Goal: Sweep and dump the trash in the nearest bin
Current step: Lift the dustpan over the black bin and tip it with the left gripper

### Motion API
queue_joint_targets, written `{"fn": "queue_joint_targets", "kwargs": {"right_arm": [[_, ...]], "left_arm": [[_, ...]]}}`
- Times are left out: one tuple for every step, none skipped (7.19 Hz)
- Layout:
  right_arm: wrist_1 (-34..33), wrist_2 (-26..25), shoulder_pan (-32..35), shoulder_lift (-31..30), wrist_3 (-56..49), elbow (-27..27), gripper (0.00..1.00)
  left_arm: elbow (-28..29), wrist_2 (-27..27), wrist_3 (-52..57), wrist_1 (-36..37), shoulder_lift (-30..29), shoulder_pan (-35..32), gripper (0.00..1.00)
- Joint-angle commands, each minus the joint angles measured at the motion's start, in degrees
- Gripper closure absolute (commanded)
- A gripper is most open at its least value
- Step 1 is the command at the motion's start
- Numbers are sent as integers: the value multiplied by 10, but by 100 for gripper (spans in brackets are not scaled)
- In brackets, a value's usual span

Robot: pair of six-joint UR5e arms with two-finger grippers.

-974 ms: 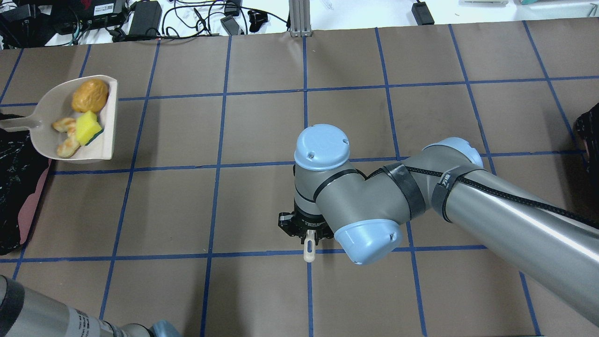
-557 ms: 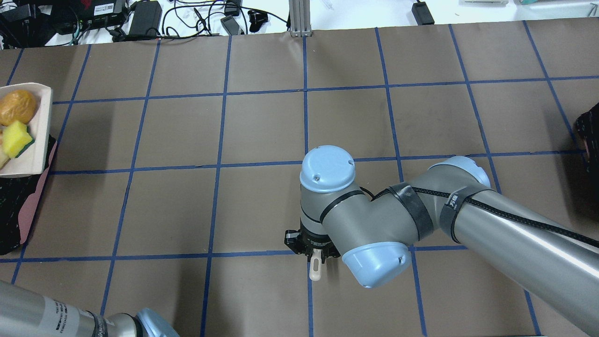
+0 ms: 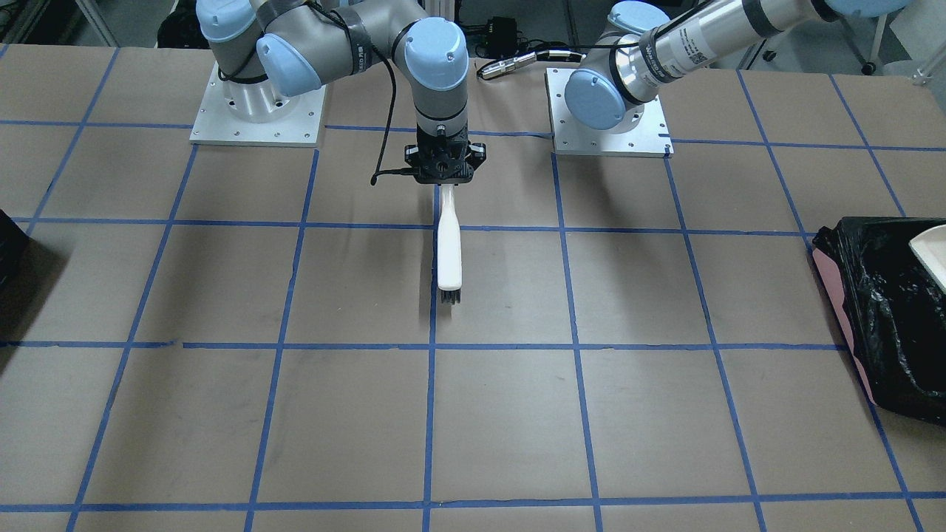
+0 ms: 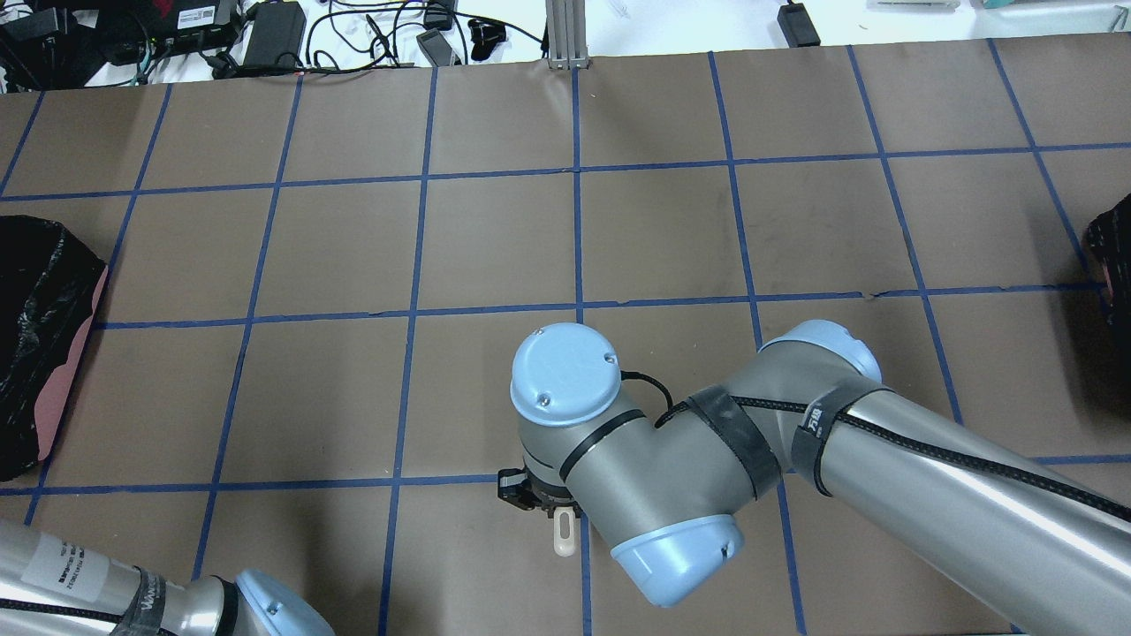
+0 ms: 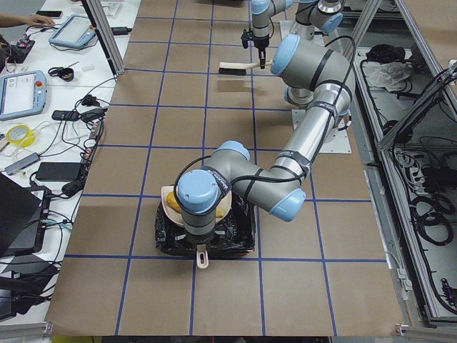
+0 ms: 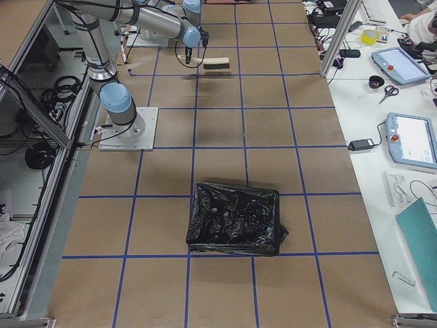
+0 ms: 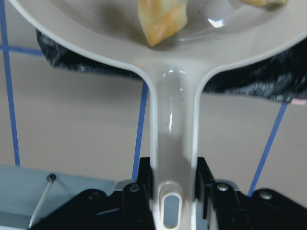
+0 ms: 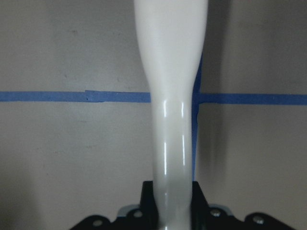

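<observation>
Bin (image 4: 40, 336): is being seen at the left edge of the tabletop (image 4: 495, 247), pink-sided and lined with a shiny black bag.
Left end effector (image 7: 173, 177): its fingers (image 7: 145, 177) are being pressed against both sides of the dustpan's handle, pinching it near the handle's end.
Dustpan (image 7: 170, 81): is being held over the bin, with its bowl above the black bag and its handle reaching out past the bin's rim.
Trash: the pastry piece (image 7: 160, 19) is being carried in the dustpan's bowl, close to where the handle joins. A second piece is being cut off by the top edge of the left wrist view, and which piece it is cannot be told.
Right end effector (image 3: 441, 174): is being held above the middle of the tabletop, on the robot's side, with its fingers clamped on the brush's handle.
Brush (image 3: 449, 251): is being gripped by the end of its white handle and held clear of the tabletop. Its black bristles are being pointed down at the tabletop.
Black container (image 4: 1113, 247): is being seen at the tabletop's right edge, well apart from both arms.
</observation>
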Motion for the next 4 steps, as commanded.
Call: {"fn": "queue_joint_targets", "kwargs": {"right_arm": [[-3, 6, 2, 0, 28, 15, 100], [-4, 5, 2, -3, 31, 21, 100], [-4, 5, 2, -4, 34, 22, 100], [-3, 4, 3, -4, 34, 22, 100]], "left_arm": [[5, 83, 25, 75, -24, 2, 100], [-19, 120, 28, 106, -18, -10, 100], [-38, 180, 32, 136, -13, -35, 100], [-60, 223, 29, 135, 0, -65, 100]]}}
